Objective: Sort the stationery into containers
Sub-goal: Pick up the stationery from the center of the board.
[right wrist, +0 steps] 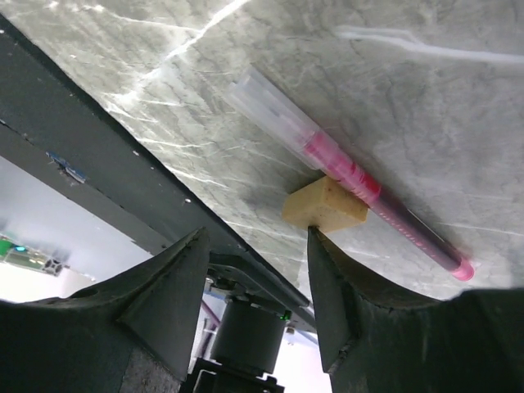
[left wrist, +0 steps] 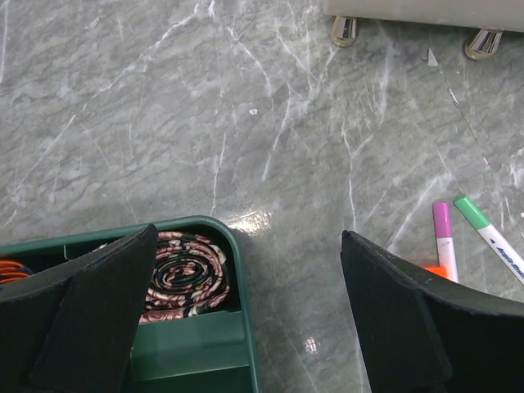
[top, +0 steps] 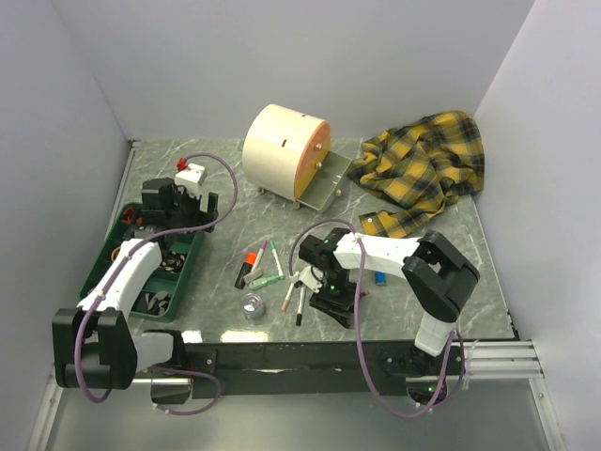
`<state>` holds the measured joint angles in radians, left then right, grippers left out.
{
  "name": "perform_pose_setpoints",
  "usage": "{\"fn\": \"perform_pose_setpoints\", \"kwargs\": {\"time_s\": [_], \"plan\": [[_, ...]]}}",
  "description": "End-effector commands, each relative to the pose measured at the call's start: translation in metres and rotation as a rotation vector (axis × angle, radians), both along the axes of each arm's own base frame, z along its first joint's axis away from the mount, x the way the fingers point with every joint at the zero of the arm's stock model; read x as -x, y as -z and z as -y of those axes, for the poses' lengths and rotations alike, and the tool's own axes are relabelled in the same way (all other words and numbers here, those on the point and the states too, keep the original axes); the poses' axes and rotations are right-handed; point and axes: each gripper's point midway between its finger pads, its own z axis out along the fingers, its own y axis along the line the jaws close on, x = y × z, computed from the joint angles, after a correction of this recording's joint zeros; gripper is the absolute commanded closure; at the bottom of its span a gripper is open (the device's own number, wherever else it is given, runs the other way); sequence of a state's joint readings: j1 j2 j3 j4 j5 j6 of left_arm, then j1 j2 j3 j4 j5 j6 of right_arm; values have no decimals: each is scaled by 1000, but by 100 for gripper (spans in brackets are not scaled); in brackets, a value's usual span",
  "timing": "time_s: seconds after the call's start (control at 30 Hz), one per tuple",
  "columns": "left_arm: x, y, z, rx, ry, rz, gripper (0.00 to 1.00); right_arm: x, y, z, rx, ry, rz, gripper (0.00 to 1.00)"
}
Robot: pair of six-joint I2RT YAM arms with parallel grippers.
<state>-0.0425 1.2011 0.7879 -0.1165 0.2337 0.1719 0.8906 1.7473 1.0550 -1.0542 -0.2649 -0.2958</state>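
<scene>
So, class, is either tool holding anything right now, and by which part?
Nothing is held. The left tool is open and empty; the right tool is open, with the pink pen and tan block lying on the table outside its grasp.

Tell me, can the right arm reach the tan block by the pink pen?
Probably yes. The right gripper is open with the tan block just past its fingertips and nothing between. The pink pen lies against the block and may get nudged.
</scene>
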Motion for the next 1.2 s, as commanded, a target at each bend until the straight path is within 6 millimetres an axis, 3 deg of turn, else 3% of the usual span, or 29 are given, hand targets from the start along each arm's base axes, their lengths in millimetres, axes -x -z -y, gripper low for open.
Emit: {"fn": "perform_pose_setpoints", "kwargs": {"time_s": [0.0,0.1,0.3,0.5,0.7,0.9,1.0,1.17], "plan": [[-2,-14,-5,-25,-7,62,1,-8,8,-4,20,31,44,41],[-2,-13,-4,-18,-6,59,1,-16,10,-9,16,46,78,41],[-3,-17,-5,-11,-5,69,0,-54,7,-12,38,46,224,43],[-5,-19,-4,10,-3,71,1,-64,11,-3,61,31,273,44],[-6,-23,-4,10,-3,73,1,-57,15,3,69,17,249,48],[-4,-23,-3,14,-2,70,1,-28,17,27,106,17,180,51],[-5,-24,-3,17,-5,71,1,-28,17,27,101,8,174,52],[-6,-26,-3,21,-4,70,1,-31,18,22,81,-8,176,61]]}}
